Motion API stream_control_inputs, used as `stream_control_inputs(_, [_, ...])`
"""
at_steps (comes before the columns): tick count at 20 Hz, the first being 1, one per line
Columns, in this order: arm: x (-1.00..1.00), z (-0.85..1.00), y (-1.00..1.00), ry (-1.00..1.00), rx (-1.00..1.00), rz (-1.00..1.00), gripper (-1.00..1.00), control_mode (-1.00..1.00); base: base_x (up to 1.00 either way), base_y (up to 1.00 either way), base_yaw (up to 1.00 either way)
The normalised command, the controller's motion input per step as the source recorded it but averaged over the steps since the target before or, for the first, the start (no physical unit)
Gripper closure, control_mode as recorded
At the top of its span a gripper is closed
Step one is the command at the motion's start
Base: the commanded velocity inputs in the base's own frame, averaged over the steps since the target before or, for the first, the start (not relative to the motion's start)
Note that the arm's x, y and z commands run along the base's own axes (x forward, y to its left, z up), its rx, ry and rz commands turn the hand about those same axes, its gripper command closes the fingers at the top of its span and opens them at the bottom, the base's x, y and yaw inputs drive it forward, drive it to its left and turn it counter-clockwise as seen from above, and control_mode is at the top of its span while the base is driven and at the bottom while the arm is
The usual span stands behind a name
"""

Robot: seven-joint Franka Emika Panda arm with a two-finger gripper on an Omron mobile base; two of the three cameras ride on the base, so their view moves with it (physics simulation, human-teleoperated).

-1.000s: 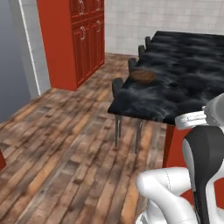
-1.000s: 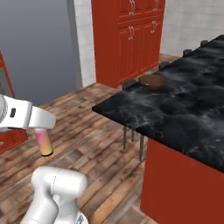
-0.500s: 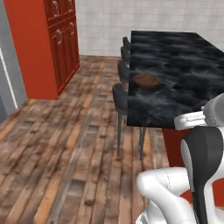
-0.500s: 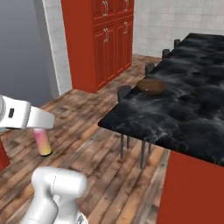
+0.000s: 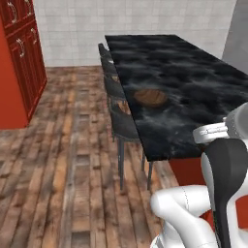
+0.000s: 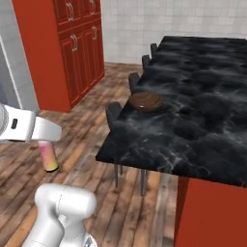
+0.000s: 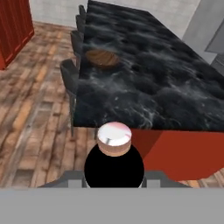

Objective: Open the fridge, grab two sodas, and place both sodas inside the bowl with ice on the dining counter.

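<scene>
One soda [image 6: 49,156] hangs under the pincer [image 6: 47,144], which is clamped on it; it is a small cylinder, pink-red fading to a pale yellowish end, and the hand view shows its pale round end [image 7: 114,134]. No writing can be read on it. One shallow brown wooden bowl [image 5: 150,97] sits on the black, white-veined table [image 6: 202,116], near its long edge by the dark chairs [image 5: 121,121]

Floor beside counter: wood floor [image 5: 63,160] lies open.
Counter edge: dark stools [image 5: 123,127] line the left long side of the dining counter [image 6: 202,116].
Counter top: bare black slab around the bowl [image 6: 145,102] (toward the stool side).
Left: red cabinets [image 6: 72,43] stand well apart.
</scene>
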Motion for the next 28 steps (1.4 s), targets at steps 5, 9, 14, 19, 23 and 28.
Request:
stream_control_inputs(5, [0.00,0.00,0.00,0.00,0.00,0.00,1.00,1.00,0.34,0.62,-0.46])
stream_control_inputs(9, [0.00,0.00,0.00,0.00,0.00,0.00,1.00,1.00,0.10,0.67,-0.43])
stream_control_inputs(14, [0.00,0.00,0.00,0.00,0.00,0.00,1.00,1.00,0.09,0.72,-0.41])
stream_control_inputs(19, [0.00,0.00,0.00,0.00,0.00,0.00,1.00,1.00,0.25,0.75,-0.42])
stream_control_inputs(23, [0.00,0.00,0.00,0.00,0.00,0.00,1.00,1.00,0.32,0.80,-0.41])
stream_control_inputs(28, [0.00,0.00,0.00,0.00,0.00,0.00,1.00,1.00,0.38,0.89,-0.38])
